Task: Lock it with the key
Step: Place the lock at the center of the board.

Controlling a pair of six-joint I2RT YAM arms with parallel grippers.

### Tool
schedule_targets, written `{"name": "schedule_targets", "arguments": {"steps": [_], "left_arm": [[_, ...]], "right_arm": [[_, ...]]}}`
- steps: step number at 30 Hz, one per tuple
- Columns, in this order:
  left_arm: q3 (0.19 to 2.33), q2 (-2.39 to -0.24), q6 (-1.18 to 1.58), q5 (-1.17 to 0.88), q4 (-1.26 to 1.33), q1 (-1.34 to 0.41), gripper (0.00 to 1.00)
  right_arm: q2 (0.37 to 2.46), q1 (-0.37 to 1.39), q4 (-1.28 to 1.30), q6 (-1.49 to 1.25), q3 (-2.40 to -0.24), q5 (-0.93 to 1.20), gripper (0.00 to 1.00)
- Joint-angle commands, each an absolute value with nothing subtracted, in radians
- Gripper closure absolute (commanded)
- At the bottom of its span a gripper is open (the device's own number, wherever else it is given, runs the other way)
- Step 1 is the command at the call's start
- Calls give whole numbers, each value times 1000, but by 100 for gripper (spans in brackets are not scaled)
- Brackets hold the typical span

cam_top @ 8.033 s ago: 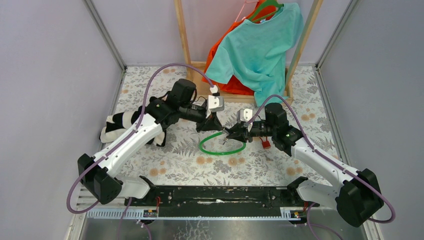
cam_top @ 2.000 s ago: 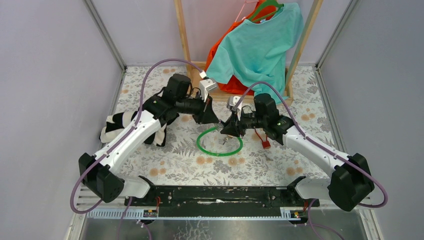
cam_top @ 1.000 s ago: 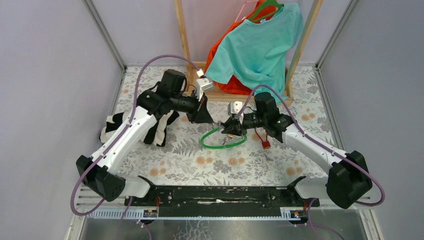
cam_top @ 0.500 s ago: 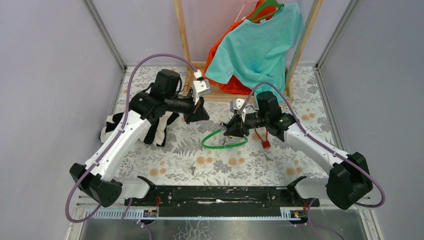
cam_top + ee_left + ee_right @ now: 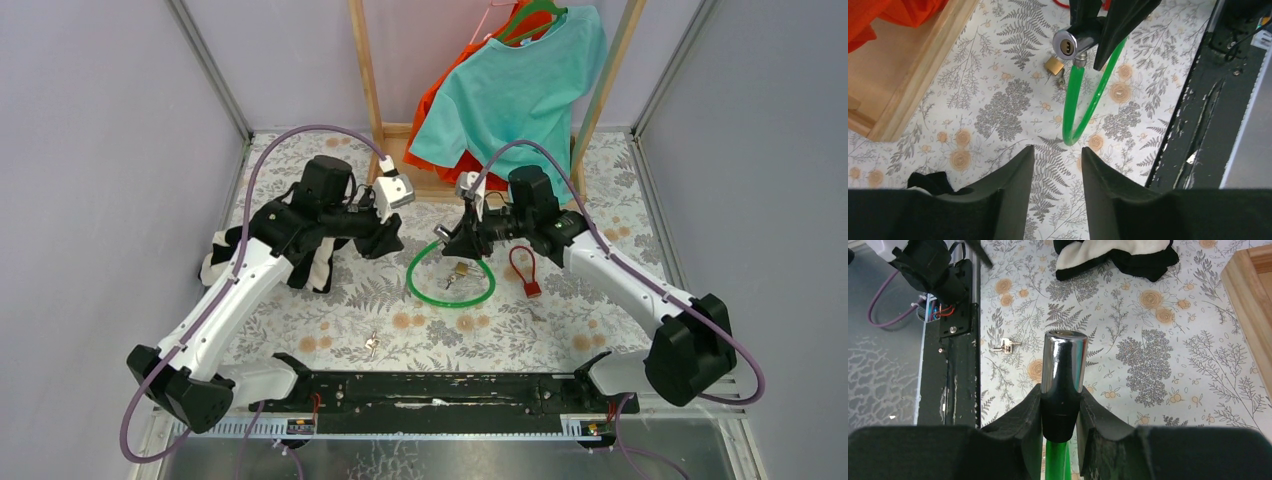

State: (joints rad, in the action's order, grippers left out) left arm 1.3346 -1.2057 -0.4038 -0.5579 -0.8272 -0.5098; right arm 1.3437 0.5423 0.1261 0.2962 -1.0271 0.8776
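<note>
The key [image 5: 371,345] lies flat on the table [image 5: 560,330], well away from the left gripper [image 5: 1058,154] and close to the base rail [image 5: 440,390]. That gripper hangs with its jaws parted and nothing between them. Straight ahead of its fingers, the right gripper [image 5: 1060,392] clamps the lock cylinder [image 5: 1075,42], keyhole facing the left gripper, green cable [image 5: 1083,105] looping down beneath. A small brass padlock [image 5: 1053,65] sits below it. The thin, flat key may skid or turn when pinched off the cloth and reach the keyhole misaligned. The raised cylinder could also twist in its grip.
</note>
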Motion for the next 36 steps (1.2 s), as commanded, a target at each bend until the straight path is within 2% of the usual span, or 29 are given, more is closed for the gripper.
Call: {"name": "schedule_targets", "arguments": {"steps": [1, 4, 7, 14, 21, 28, 32, 36], "left_arm": [[1327, -1184, -383, -503, -747, -509, 49], [1325, -1149, -363, -462, -708, -507, 37], [1364, -1129, -356, -446, -714, -461, 29], [1387, -1106, -350, -451, -729, -422, 22], [1375, -1104, -341, -470, -730, -413, 15], [1340, -1083, -343, -509, -708, -408, 10], [1322, -1067, -354, -510, -703, -407, 7], [1305, -1052, -363, -499, -695, -405, 3]], "right_arm": [[1375, 570, 84, 202, -1132, 900, 100], [1426, 587, 42, 100, -1185, 841, 100], [1497, 594, 13, -4, -1243, 781, 100], [1692, 650, -53, -179, -1366, 712, 100], [1935, 678, -14, -282, -1566, 733, 94], [2151, 659, 105, -219, -1741, 700, 91], [2251, 621, 181, -155, -1847, 706, 86], [2296, 613, 229, -93, -1878, 694, 75]]}}
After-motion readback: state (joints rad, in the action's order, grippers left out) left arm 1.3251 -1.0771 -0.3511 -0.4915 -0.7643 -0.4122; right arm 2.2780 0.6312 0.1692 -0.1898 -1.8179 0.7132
